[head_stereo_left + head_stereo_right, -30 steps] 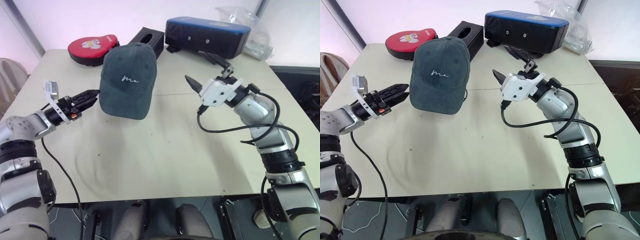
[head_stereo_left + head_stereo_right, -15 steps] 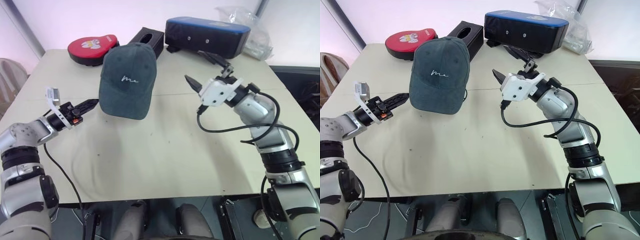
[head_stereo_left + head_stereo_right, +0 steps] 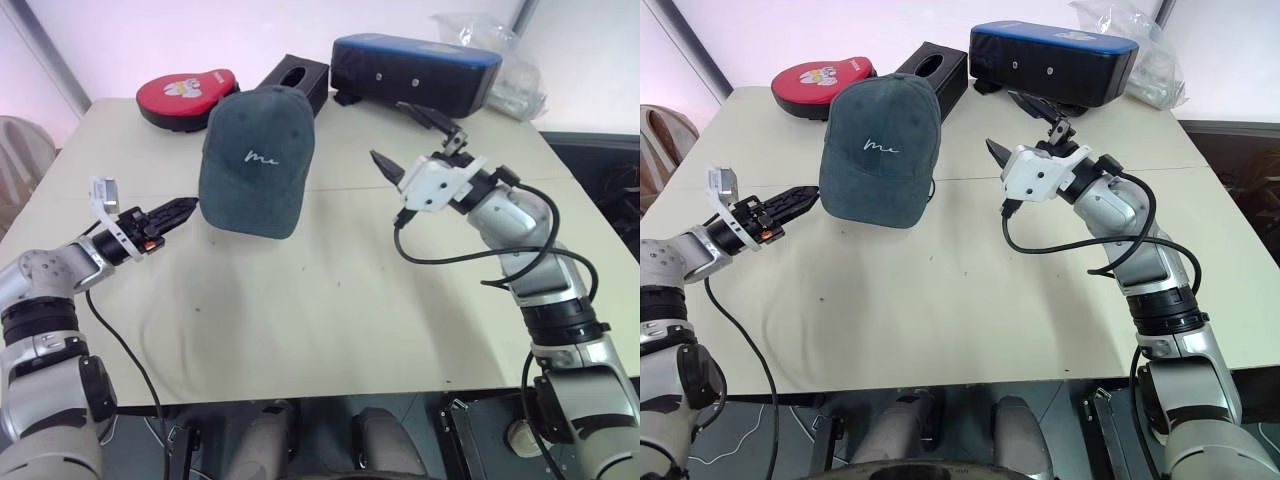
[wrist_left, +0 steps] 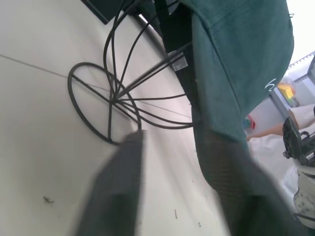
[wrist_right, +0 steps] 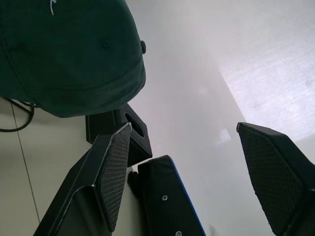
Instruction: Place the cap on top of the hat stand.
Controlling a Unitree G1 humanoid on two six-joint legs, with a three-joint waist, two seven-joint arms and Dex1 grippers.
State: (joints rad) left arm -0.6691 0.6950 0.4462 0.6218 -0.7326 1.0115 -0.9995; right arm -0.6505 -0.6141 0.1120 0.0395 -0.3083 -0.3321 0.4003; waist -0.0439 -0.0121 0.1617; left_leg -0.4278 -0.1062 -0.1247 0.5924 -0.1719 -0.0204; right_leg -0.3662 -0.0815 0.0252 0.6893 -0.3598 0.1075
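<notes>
From the head, the cap (image 3: 254, 163) sits on the hat stand (image 4: 129, 93), just past the left gripper (image 3: 176, 211); I cannot tell its fingers. The right gripper (image 3: 412, 136) waits beside the cap, fingers apart and empty.

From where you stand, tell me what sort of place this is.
Probably an indoor test or lab setup, not a home. A plain pale table stands against bare white walls, holding staged props: a cap on a wire hat stand, a red padded case and a black tissue box.
</notes>
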